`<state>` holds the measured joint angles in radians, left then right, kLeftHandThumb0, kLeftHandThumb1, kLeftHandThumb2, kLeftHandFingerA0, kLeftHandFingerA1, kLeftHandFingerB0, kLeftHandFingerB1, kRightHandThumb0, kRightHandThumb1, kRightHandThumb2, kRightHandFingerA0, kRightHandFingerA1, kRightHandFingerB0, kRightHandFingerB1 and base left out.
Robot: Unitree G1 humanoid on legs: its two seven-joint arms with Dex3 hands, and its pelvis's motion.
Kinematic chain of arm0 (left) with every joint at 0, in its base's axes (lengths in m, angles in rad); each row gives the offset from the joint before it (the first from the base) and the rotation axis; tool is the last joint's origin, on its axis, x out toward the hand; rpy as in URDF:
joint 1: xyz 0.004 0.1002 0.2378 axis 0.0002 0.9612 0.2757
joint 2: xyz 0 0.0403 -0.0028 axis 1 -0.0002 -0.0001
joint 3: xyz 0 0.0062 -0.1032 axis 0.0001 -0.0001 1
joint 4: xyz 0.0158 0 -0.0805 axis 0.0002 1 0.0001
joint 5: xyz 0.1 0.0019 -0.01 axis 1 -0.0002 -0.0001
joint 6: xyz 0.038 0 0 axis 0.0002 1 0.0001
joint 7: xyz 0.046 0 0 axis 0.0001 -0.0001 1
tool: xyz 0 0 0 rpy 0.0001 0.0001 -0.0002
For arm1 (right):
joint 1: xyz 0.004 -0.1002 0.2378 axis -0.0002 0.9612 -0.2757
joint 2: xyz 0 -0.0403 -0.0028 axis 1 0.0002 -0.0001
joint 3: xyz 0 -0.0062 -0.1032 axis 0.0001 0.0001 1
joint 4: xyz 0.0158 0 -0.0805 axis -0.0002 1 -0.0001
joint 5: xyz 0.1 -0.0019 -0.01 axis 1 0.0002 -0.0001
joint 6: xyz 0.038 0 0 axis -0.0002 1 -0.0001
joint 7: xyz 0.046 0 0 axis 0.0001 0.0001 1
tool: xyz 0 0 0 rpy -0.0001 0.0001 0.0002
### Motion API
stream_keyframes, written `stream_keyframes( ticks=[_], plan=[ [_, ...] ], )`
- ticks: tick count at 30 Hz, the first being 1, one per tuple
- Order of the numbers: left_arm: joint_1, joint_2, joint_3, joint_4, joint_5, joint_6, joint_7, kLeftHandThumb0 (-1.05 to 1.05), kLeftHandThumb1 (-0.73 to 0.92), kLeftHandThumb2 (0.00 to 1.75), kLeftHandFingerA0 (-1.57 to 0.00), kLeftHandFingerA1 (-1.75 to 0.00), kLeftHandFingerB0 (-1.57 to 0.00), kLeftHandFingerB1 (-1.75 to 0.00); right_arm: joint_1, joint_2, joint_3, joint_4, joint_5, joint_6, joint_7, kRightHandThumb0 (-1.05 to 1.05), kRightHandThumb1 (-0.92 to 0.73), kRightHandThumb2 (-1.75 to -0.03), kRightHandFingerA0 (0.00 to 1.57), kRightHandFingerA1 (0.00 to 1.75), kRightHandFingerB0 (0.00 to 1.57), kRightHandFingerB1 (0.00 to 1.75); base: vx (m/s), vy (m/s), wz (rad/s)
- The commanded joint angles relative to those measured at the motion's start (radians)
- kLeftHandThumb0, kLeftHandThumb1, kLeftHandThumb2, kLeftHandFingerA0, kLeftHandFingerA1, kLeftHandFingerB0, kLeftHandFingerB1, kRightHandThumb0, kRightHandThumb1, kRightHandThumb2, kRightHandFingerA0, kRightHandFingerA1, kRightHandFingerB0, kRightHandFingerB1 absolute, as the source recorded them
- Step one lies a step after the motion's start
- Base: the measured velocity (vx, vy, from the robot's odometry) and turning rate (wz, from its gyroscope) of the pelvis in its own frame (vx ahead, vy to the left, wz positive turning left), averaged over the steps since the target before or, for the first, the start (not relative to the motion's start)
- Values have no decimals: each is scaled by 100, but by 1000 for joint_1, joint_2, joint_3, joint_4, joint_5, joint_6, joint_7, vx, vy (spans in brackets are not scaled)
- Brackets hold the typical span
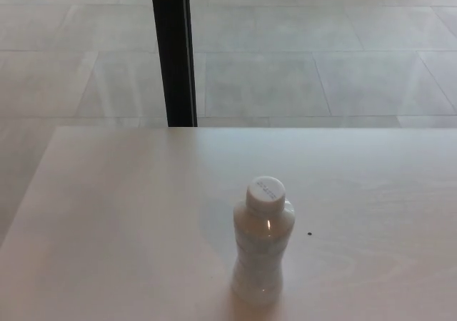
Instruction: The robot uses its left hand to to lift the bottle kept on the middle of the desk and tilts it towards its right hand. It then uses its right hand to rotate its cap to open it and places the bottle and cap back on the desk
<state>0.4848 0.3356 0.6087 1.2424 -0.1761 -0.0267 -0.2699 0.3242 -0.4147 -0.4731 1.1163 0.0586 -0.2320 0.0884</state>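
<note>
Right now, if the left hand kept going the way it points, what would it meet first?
Cannot say: neither hand is in view. Only the capped bottle stands upright on the desk.

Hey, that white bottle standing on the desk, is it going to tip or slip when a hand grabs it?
The bottle stands upright and tall for its base, so a push near the cap would probably tip it. Its body narrows at a waist, which should help a grip. The surface looks smooth and glossy, so possibly a bit slippery.
</note>
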Motion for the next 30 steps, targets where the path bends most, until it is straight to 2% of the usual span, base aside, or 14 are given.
stream_keyframes(
  ticks=[1,4,6,8,10,12,13,14,15,21,25,26,27,30],
  plan=[
    [9,42,83,28,-115,-88,-144,-92,75,63,-48,-94,-37,-78,-9,-47,-95,16,120,-91,63,-71,-69,-61,44,84,11,58,0,0,0],
    [-30,57,191,13,-212,-86,-176,-98,77,61,-32,-102,-28,-87,-80,-87,-212,-3,238,-34,145,-86,-58,-96,18,72,3,53,0,0,0],
    [-63,81,225,0,-229,-97,-180,-96,78,59,-26,-112,-27,-101,-120,-124,-242,-7,241,-24,131,-81,-77,-63,6,80,1,54,0,0,0],
    [-127,128,236,-47,-223,-138,-147,-90,66,54,-3,-106,-15,-99,-192,-183,-289,-82,276,20,120,-42,-45,-105,3,58,0,54,0,0,0],
    [-152,171,220,-117,-202,-165,-168,-95,48,88,-13,-85,-20,-81,-221,-200,-314,-106,294,33,149,-94,-76,-63,13,77,18,58,0,0,0],
    [-171,193,226,-149,-210,-164,-196,-95,63,58,0,-109,-17,-90,-241,-210,-324,-243,321,88,174,-42,-43,-104,2,58,1,55,0,0,0],
    [-191,211,228,-186,-214,-151,-198,-97,62,58,-3,-113,-22,-88,-252,-214,-328,-292,337,95,208,-86,-62,-102,8,67,0,49,0,0,0],
    [-248,241,253,-267,-254,-137,-213,-96,61,59,-8,-103,-27,-78,-305,-224,-337,-369,382,140,232,-42,-44,-105,0,55,0,54,0,0,0],
    [-310,242,275,-321,-289,-146,-205,-95,51,94,-18,-80,-28,-70,-314,-208,-335,-479,413,168,236,-83,-63,-95,9,66,8,57,0,0,0],
    [-433,179,272,-710,-381,-1,-124,-100,59,62,-36,-84,-58,-64,-357,-148,-269,-818,491,292,212,-94,-69,-62,29,70,28,60,0,0,0],
    [-475,114,184,-994,-393,57,-68,-103,38,81,-63,-71,-77,-58,-371,-104,-160,-1004,426,252,182,-92,-74,-63,26,57,25,54,0,0,0],
    [-475,97,155,-1079,-393,97,-36,-105,18,75,-63,-70,-68,-53,-379,-90,-135,-1048,426,253,183,-90,-74,-63,22,51,21,49,0,0,0],
    [-478,82,91,-1154,-383,73,-86,-96,61,59,-28,-64,-44,-46,-402,-65,-77,-1119,397,253,157,-86,-77,-64,18,42,15,38,0,0,0],
    [-502,37,47,-1259,-408,124,-45,-88,64,61,-13,-54,-25,-40,-426,-16,-8,-1204,372,270,120,-85,-79,-64,16,43,13,32,0,0,0]
  ],
)
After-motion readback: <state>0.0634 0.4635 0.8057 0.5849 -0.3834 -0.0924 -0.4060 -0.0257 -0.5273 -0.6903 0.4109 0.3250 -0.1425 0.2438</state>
